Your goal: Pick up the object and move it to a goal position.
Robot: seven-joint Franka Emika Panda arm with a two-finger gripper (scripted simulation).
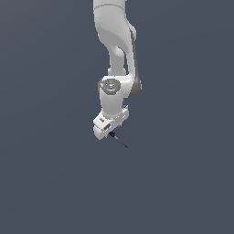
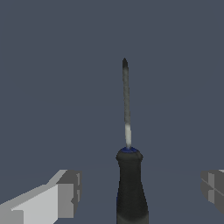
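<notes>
The step in hand looks like the approach before the grasp; the tool (image 2: 130, 183) lies on the worktop (image 1: 183, 183) under the gripper (image 1: 109, 130), its shaft pointing toward 4 o'clock in the exterior view. The fingers (image 2: 65, 190) stand spread wide, one on each side of the handle, touching nothing; next they likely need to lower and close on it.

featureless simulated void (flat grey ground (image 1: 183, 183))

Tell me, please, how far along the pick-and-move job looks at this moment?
Done: the gripper is lined up, its open fingers straddling the screwdriver handle without touching. In hand: nothing is gripped yet. Left: closing, lifting and carrying it to the goal, which neither view shows.
</notes>
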